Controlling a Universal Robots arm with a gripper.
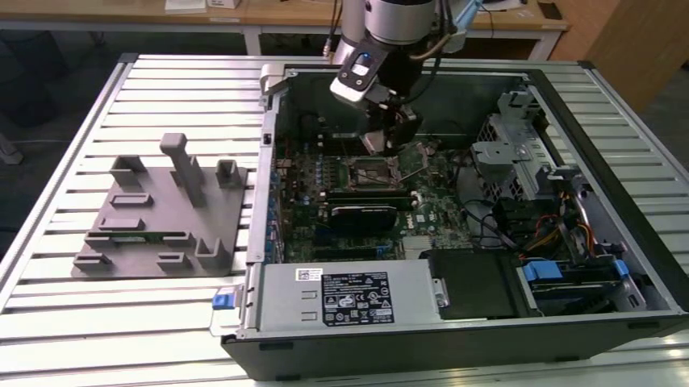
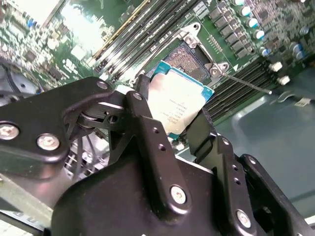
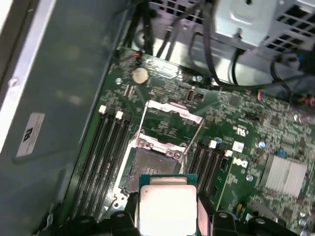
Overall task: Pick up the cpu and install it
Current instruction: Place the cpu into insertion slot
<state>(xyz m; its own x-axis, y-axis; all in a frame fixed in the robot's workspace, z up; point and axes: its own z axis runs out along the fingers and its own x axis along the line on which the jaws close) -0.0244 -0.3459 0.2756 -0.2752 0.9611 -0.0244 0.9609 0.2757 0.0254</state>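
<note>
Black gripper (image 2: 172, 103) fingers (image 2: 147, 130) tight on the cpu (image 2: 179, 98), arm (image 1: 393, 32) angled down above the open socket (image 3: 147, 167).

Silvery cpu (image 3: 167, 209) with teal rim, black claw (image 2: 172, 113), green motherboard (image 3: 236, 113).

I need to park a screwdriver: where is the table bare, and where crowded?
Bare table slats surround the grey fixture, at the exterior view's left. Crowded: inside the computer case, where the gripper holds the cpu near the socket.
</note>
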